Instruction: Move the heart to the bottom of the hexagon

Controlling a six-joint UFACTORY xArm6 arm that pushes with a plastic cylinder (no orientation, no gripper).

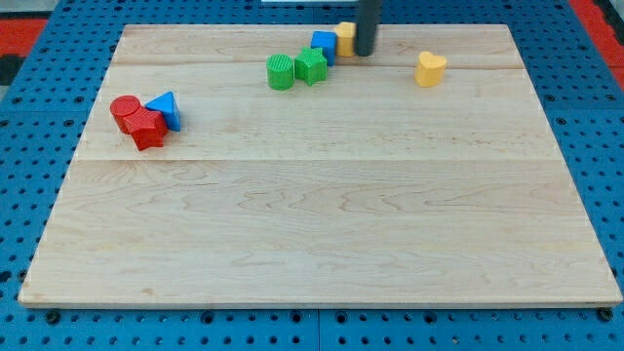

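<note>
- Near the table's (322, 244) far edge, a little right of centre, my tip (364, 53) is resting on the pale wooden surface, touching the right side of a yellow block (344, 37) whose shape I cannot make out.
- No gripper is fitted; the arm is ending in a plain dark rod, so nothing is being grasped.
- Sitting well apart to the right of my tip, alone on open wood, is the yellow heart (430, 68), smooth and rounded.
- Just left of the yellow block, a blue cube (324, 44) is touching it.
- Nearer and leftward, a green star-like block (311, 65) and a ribbed green cylinder (281, 72) are standing side by side.
- Far over at the left, a red cylinder (124, 110), a red star (148, 128) and a blue triangle (166, 109) are huddling together, touching.
- Planks with fine lengthwise grain are making up the table, which is lying on a blue perforated base (29, 185).
- Wide bare wood is stretching across the whole near half, between the heart and the red star.
</note>
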